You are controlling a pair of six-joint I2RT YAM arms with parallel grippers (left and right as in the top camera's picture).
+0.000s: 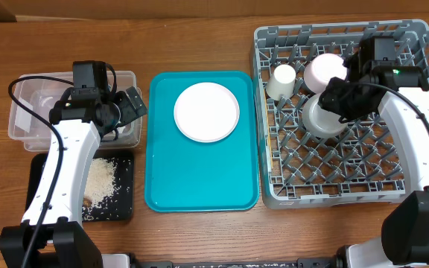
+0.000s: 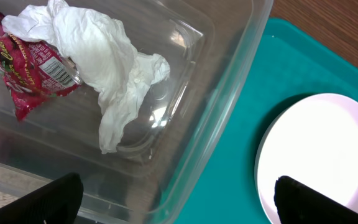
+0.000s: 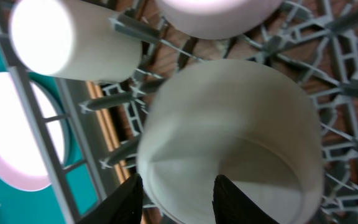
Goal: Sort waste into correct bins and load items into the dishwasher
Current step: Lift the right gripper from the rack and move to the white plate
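Note:
My right gripper straddles the rim of the white bowl in the grey dishwasher rack, one finger outside and one inside with a gap, so it is part open. The bowl lies tilted beside the pinkish bowl and the small cup. The white plate sits on the teal tray. My left gripper hangs open and empty over the clear tub's right wall. Inside the tub lie the white napkin and the red wrapper. Rice scraps lie in the black tray.
The clear tub and black tray stand at the left, one behind the other, with the teal tray between them and the rack. Upright pegs fill the rack's floor. The left arm crosses above the black tray.

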